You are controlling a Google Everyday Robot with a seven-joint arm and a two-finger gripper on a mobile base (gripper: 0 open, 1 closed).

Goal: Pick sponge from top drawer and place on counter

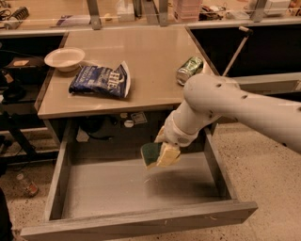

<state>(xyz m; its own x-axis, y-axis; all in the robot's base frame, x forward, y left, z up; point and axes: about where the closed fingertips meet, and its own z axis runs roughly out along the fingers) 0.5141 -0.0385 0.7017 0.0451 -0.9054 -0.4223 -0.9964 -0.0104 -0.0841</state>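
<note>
My gripper (161,151) hangs over the open top drawer (136,221), below the counter's front edge. It is shut on the sponge (151,154), whose dark green top faces left and whose yellow base sits between the fingers. The sponge is lifted clear of the drawer's flat grey bottom. The beige counter (141,56) lies behind and above the gripper. My white arm comes in from the right.
On the counter lie a white bowl (64,58) at the left, a blue chip bag (100,80) in the middle and a crushed green can (189,69) at the right. A long pale shelf (141,14) with metal posts runs along the back.
</note>
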